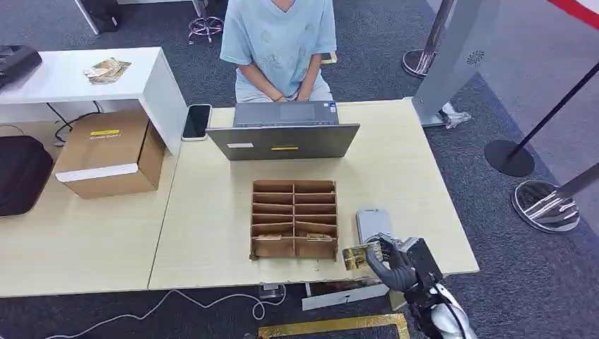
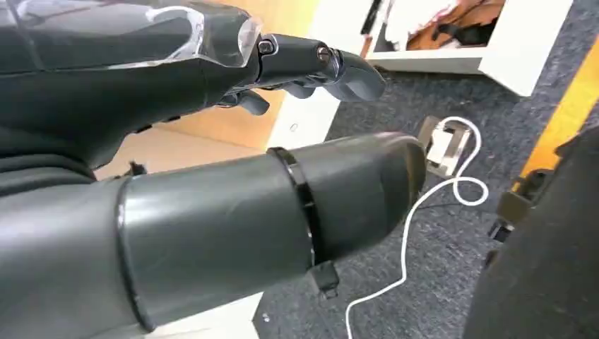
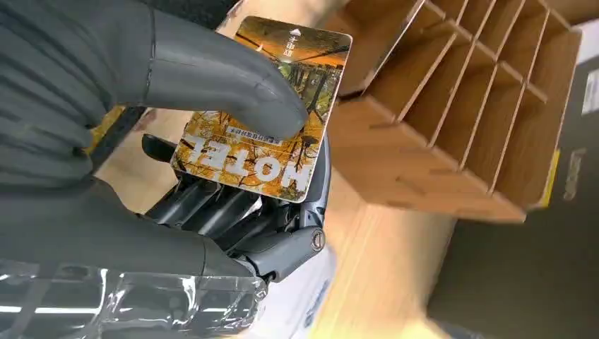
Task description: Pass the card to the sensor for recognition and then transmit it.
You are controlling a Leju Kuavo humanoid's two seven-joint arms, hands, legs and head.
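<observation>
My right hand (image 1: 390, 260) hovers over the table's near right edge and pinches a card (image 1: 357, 255) with an orange autumn print. Up close, the thumb presses the card (image 3: 268, 106) against the darker fingers (image 3: 233, 212) beneath it. Just beyond the hand lies the grey sensor (image 1: 372, 222), flat on the table, partly covered by the hand. My left hand (image 2: 304, 63) hangs beside the table with its fingers loosely extended and nothing in it.
A wooden slotted card box (image 1: 294, 218) stands left of the sensor. An open laptop (image 1: 284, 131) and a seated person (image 1: 279, 46) are at the far side. A phone (image 1: 197, 121) lies far left. A white cable (image 2: 424, 212) trails on the floor.
</observation>
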